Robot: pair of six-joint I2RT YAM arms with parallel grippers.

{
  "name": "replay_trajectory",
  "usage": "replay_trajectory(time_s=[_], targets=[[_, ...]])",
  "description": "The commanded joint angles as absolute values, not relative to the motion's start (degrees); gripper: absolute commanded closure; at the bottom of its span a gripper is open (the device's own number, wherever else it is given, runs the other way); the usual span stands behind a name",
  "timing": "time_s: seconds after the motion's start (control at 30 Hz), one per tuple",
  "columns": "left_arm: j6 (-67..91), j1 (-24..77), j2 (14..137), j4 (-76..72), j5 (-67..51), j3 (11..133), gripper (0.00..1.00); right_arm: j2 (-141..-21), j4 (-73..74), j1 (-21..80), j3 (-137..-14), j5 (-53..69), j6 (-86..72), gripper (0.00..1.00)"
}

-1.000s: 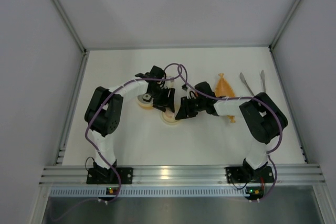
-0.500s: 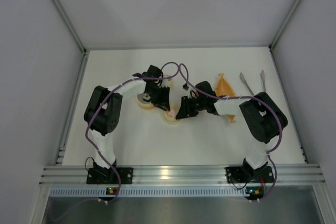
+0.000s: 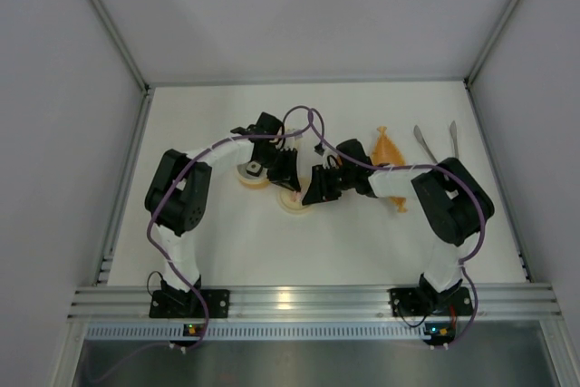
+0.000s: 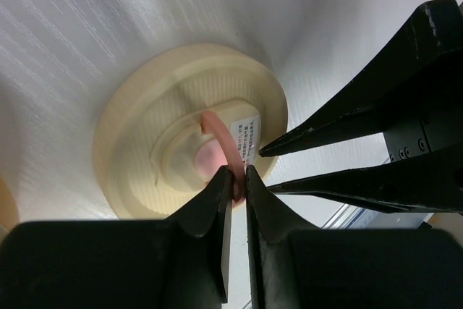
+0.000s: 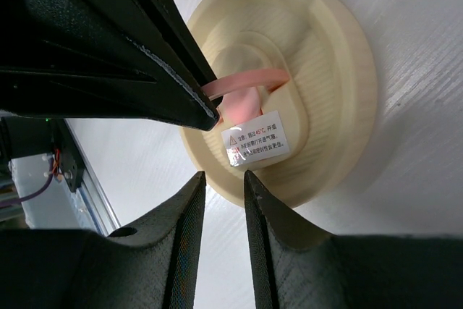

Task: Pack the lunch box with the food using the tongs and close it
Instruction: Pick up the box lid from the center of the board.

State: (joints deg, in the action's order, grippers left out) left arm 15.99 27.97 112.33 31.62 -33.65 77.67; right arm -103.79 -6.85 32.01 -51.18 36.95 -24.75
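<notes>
The lunch box's cream lid (image 4: 145,142) lies flat on the table with its pink tab (image 5: 246,81) standing up. My left gripper (image 4: 237,173) is shut on that tab, seen from above at the lid (image 3: 294,206). My right gripper (image 5: 223,179) is narrowly open with nothing between its fingers; its tips sit at the lid's edge by the white label (image 5: 257,142). The cream container (image 3: 246,178) stands left of the lid, partly hidden under the left arm. At the back right lie the orange food bag (image 3: 388,151) and the silver tongs (image 3: 422,142), away from both grippers.
The two grippers (image 3: 290,183) (image 3: 310,195) meet tip to tip over the lid, purple cables looping above them. Metal rails (image 3: 308,301) run along the near edge, and grey walls close the sides and back.
My left gripper's jaws have closed on the lid's pink tab after shifting slightly right. The right arm has barely moved.
</notes>
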Motion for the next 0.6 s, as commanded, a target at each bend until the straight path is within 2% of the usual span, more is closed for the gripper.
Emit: replay_trajectory(time_s=[0.0,0.1,0.17,0.33,0.57], targets=[[16.6,29.1,109.5,31.5,-36.3,77.1,0.85,-106.1,-7.5,31.8,-52.6,32.7,-23.0,0.71],[15.7,29.1,109.6,32.3,-33.8,77.3,0.85,-105.0,-6.8,31.8,-52.8,33.6,-22.2,0.7],[15.1,29.1,109.6,32.9,-33.4,77.7,0.89,-103.7,-5.0,31.7,-53.7,34.5,-21.7,0.68],[14.2,29.2,108.2,33.9,-33.5,78.0,1.0,-97.0,-0.9,31.8,-54.7,33.8,-18.1,0.48],[12.7,29.2,103.1,35.2,-33.8,76.6,1.0,-83.6,12.8,31.6,-56.2,31.6,-10.4,0.32]])
